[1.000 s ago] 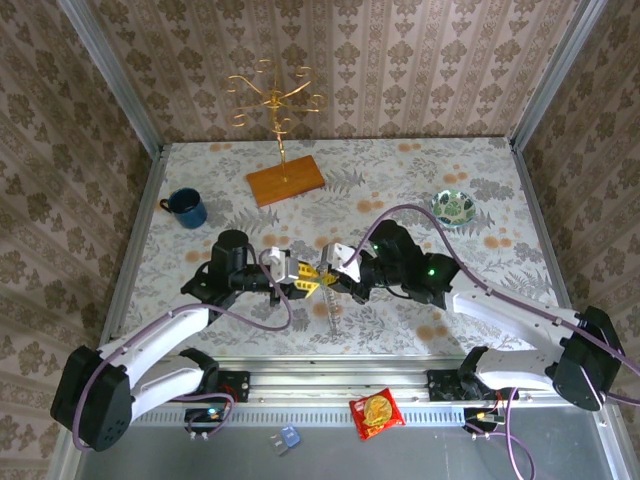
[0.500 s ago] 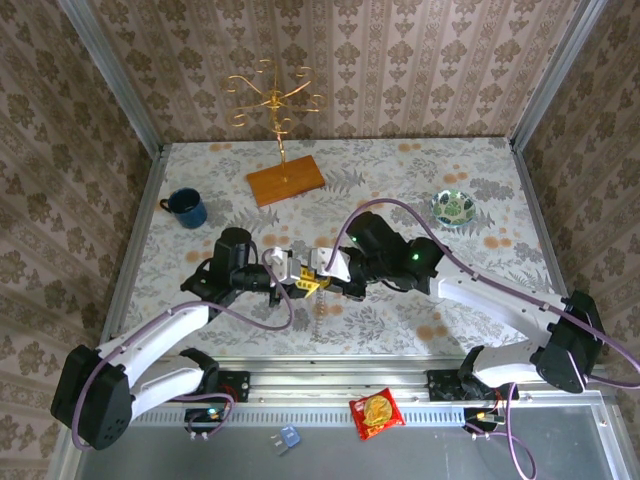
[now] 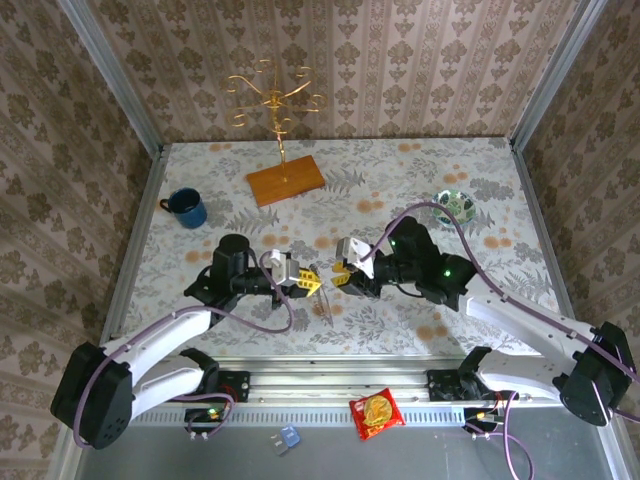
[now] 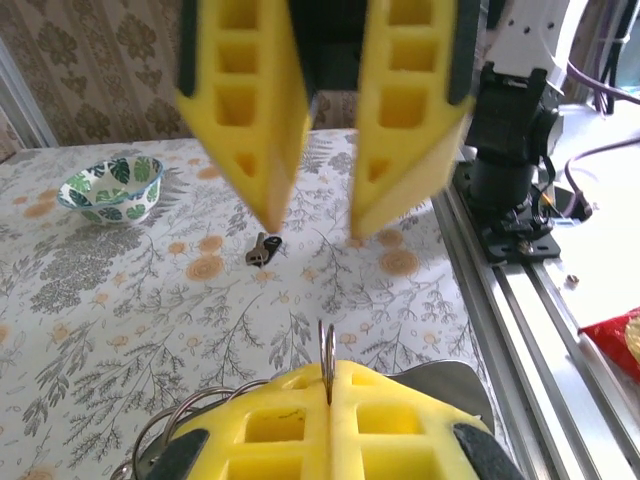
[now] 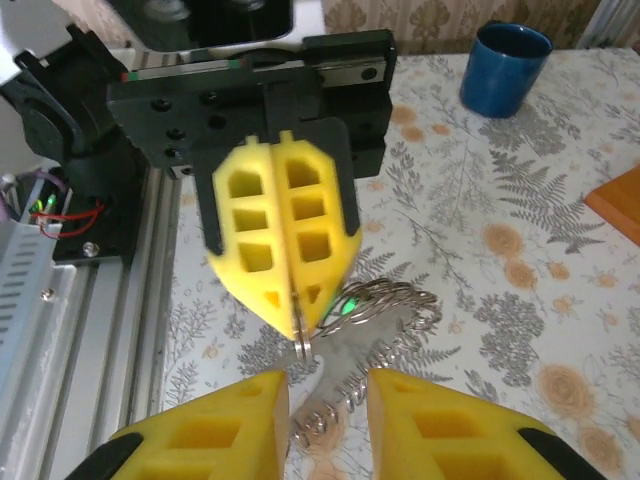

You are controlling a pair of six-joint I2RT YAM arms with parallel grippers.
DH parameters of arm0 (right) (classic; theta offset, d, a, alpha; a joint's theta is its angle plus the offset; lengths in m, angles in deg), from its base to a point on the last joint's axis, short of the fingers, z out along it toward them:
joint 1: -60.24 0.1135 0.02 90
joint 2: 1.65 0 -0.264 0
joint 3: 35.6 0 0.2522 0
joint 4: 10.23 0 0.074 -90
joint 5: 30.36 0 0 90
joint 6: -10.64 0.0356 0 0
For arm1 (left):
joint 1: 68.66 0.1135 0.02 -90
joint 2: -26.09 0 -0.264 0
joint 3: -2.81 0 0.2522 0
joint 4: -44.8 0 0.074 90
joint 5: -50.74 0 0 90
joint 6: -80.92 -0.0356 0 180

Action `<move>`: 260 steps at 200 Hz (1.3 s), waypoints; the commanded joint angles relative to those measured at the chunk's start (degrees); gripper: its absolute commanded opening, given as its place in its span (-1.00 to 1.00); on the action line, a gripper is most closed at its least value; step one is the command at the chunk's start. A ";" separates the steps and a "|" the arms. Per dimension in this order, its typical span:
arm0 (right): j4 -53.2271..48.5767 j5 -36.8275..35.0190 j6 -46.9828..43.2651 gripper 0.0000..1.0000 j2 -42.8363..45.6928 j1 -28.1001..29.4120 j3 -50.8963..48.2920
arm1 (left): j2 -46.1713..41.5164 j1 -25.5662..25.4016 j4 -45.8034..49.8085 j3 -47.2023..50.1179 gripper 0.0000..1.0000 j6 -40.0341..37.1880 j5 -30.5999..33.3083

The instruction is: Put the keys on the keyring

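1. At the near middle of the floral-printed desk [image 3: 420, 180], your left end effector [image 3: 308, 281] and right end effector [image 3: 338, 277] meet tip to tip, probably to thread metal between them. Patterned wallpaper closes the room in.
2. From the left wrist, your left fingers are pressed together on the keyring [image 4: 327, 362], holding it edge-up. The right jaws stand apart. A dark key [image 4: 263, 248] lies loose beyond.
3. From the right wrist, what may be the green key [image 5: 345, 307] sits beside the left tips.
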 commanded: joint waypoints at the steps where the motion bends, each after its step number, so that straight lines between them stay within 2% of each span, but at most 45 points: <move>1: 11.49 3.12 5.35 -0.44 0.38 0.05 -3.87 | 0.57 -0.19 -14.24 1.46 -1.00 8.08 -2.29; 26: 14.49 3.51 7.13 -0.44 -0.65 0.15 -5.59 | 1.61 -0.19 -17.96 2.45 -1.00 10.33 -2.55; 83: 18.20 1.08 7.97 -0.51 -2.10 0.29 -6.77 | 2.78 -0.19 -20.15 2.64 -1.00 11.73 -3.86; 122: 19.59 1.97 8.64 -0.59 -2.63 0.52 -6.46 | 3.24 -0.20 -20.48 2.48 -1.00 11.99 -4.75; 141: 19.92 2.52 8.75 -0.73 -3.10 0.73 -6.09 | 3.31 -0.19 -20.47 2.40 -1.00 11.92 -5.01; 159: 19.08 3.50 8.37 -1.00 -3.50 0.76 -5.29 | 3.24 -0.19 -20.46 2.38 -1.00 11.94 -4.82; 163: 18.64 3.67 8.14 -1.00 -3.51 0.75 -5.09 | 3.23 -0.19 -20.50 2.38 -0.98 11.92 -4.62; 177: 16.20 3.17 6.83 -1.00 -3.34 0.89 -4.14 | 2.69 -0.19 -19.89 2.55 -0.63 11.79 -2.99; 189: 13.26 2.17 5.23 -1.00 -2.81 0.89 -3.08 | 1.82 -0.11 -18.36 2.63 -0.51 10.75 -1.45; 222: 0.92 -0.59 -0.52 -1.00 -3.26 1.17 2.44 | -1.13 -0.10 -7.36 0.80 -0.45 4.53 1.47; 260: -10.86 -3.96 -6.59 -1.00 -6.04 2.60 8.92 | -2.07 -0.10 2.20 -2.20 -0.45 -0.24 2.08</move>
